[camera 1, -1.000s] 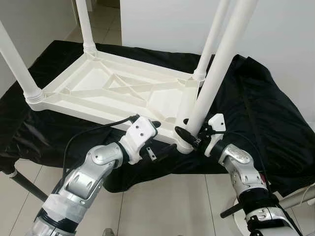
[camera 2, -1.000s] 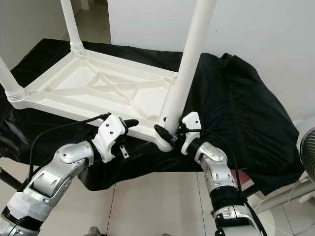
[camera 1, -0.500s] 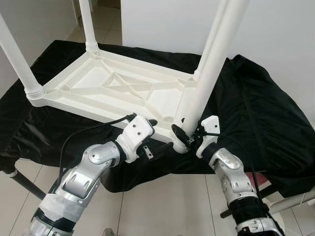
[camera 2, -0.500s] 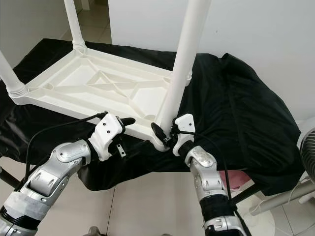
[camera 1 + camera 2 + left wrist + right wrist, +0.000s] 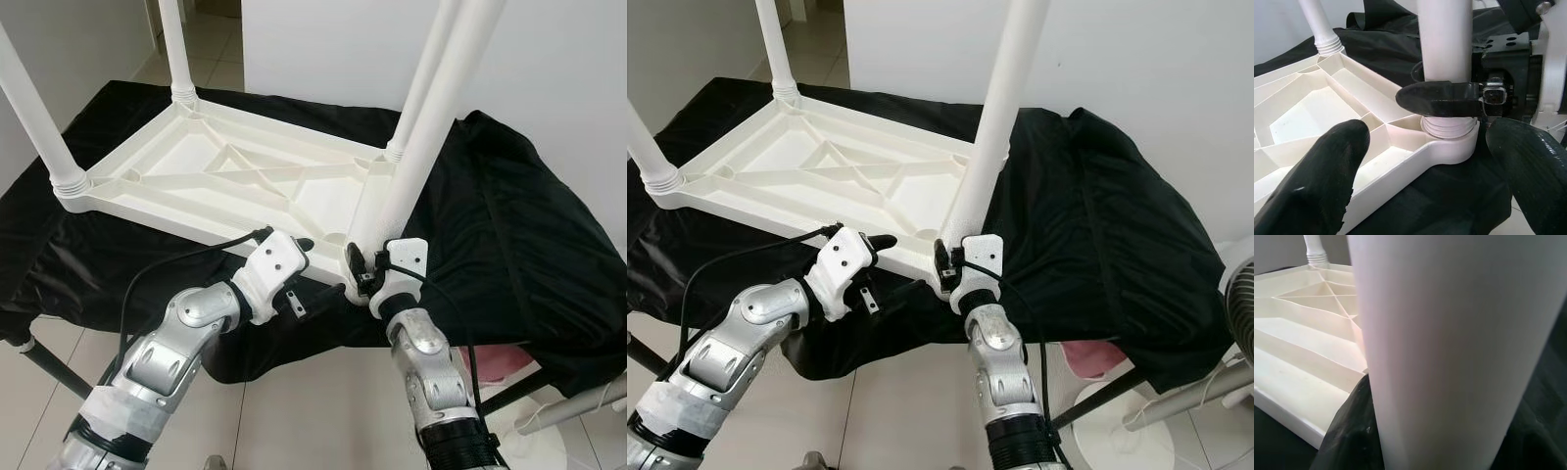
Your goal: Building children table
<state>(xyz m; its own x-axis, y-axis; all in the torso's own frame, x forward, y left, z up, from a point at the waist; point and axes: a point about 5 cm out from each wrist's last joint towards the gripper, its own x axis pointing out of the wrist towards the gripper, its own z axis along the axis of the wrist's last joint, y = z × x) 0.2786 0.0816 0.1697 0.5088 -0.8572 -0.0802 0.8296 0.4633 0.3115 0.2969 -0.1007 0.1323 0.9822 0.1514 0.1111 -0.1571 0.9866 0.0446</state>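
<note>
A white plastic children's table lies upside down on a black cloth. Three of its legs stand up from the far and left corners. At the near right corner my right gripper is shut on the base of the fourth white leg, just above the corner socket. One of its black fingers crosses the leg there. My left gripper hovers at the table's near rim, a little left of that corner. It is open with nothing between its fingers.
The cloth-covered surface ends just in front of me, with tiled floor below. A white wall stands behind. A white stand and something pink sit low on the right. A dark support leg slants at lower left.
My right forearm has swung left, under the near right corner, still holding the leg, whose base has shifted slightly left. The left gripper has barely moved.
</note>
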